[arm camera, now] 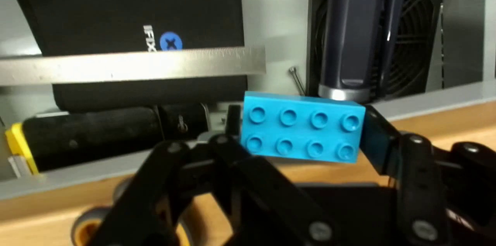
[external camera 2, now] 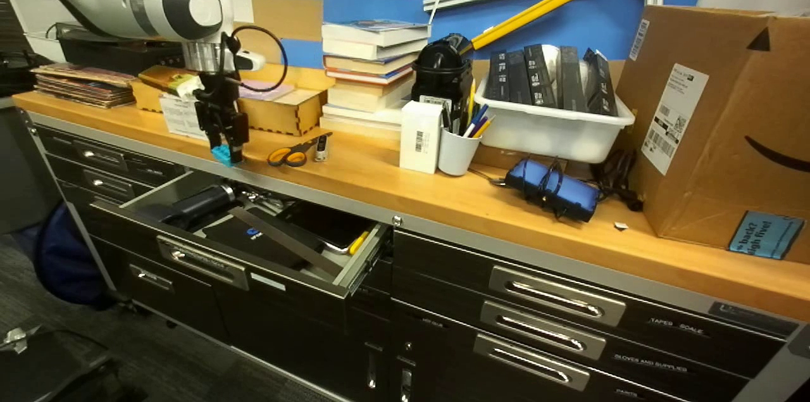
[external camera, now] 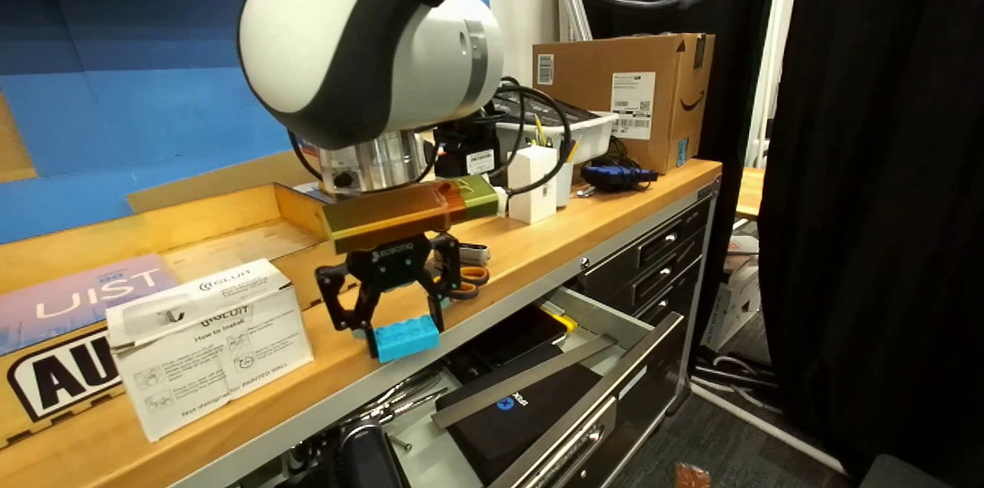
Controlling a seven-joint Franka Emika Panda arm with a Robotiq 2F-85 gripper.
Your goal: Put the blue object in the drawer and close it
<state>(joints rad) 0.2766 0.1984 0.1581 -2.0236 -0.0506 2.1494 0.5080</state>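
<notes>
The blue object is a bright cyan brick with round studs (external camera: 407, 338). It also shows in an exterior view (external camera 2: 223, 154) and in the wrist view (arm camera: 302, 128). My gripper (arm camera: 304, 131) is shut on its two short ends and holds it up near the bench's front edge, beside the open drawer. The gripper points down in both exterior views (external camera: 406, 334) (external camera 2: 228, 155). The drawer (external camera 2: 304, 301) is dark grey, pulled out, with its front handle visible; it also shows in an exterior view (external camera: 653, 388). The brick's underside is hidden.
The drawer holds a black case (arm camera: 147, 13), a steel ruler (arm camera: 131, 66), a dark tool (arm camera: 348, 36) and a yellow-and-black item (arm camera: 93, 137). On the bench (external camera 2: 354, 168) are a white box (external camera: 215, 350), scissors (external camera 2: 294, 154), a wooden tray (external camera 2: 288, 114) and a cup (external camera 2: 457, 152).
</notes>
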